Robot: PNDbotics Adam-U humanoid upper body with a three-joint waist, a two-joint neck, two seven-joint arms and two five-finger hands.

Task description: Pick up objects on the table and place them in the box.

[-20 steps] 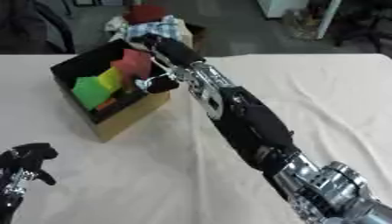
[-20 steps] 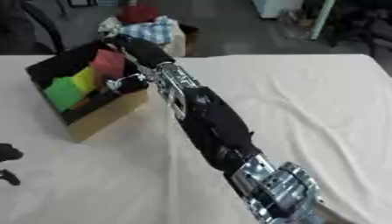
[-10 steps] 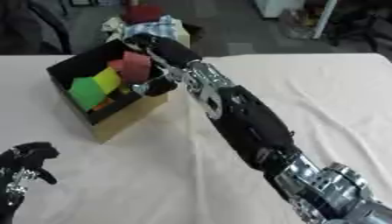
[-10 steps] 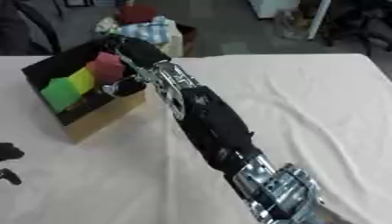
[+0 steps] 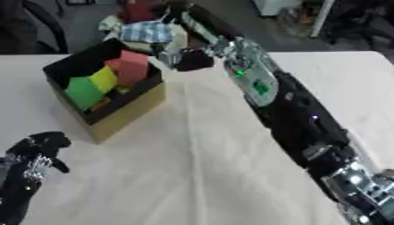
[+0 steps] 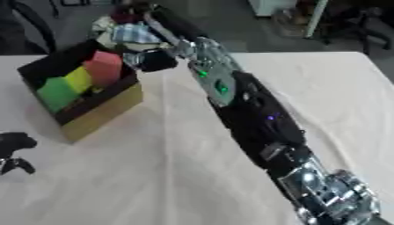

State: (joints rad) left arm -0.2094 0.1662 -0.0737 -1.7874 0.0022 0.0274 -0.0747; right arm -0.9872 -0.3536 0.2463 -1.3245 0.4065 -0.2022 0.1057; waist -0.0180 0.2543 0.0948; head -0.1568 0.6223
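Resting at the lower left corner, left hand [image 5: 34, 151], dark and idle on the cloth, fingers too blurred to call straight or curled. Just to its right and further back, box [image 5: 123, 112], black inside with tan cardboard walls, sitting askew on the table [image 5: 200, 176] with a green block [image 5: 83, 90], a yellow block [image 5: 104, 78] and a red block [image 5: 132, 67] standing side by side within it, the red one tallest and nearest the far corner. Right of the box rim and now clear of it, right hand [image 5: 191, 59], pulled back and up from where it hovered over the red block half a second ago (the whole view has also tilted, so part of that shift is the head's). Fingers smeared by motion, so cannot tell whether straight or curled; nothing visibly carried. Further right, the black forearm stretching down toward the lower right corner. Judged from this: red block released into the box, hand withdrawing, that placement done. No loose object visible on the bare cloth, only a heap of cloth and oddments beyond the table's far edge, so possibly the last piece
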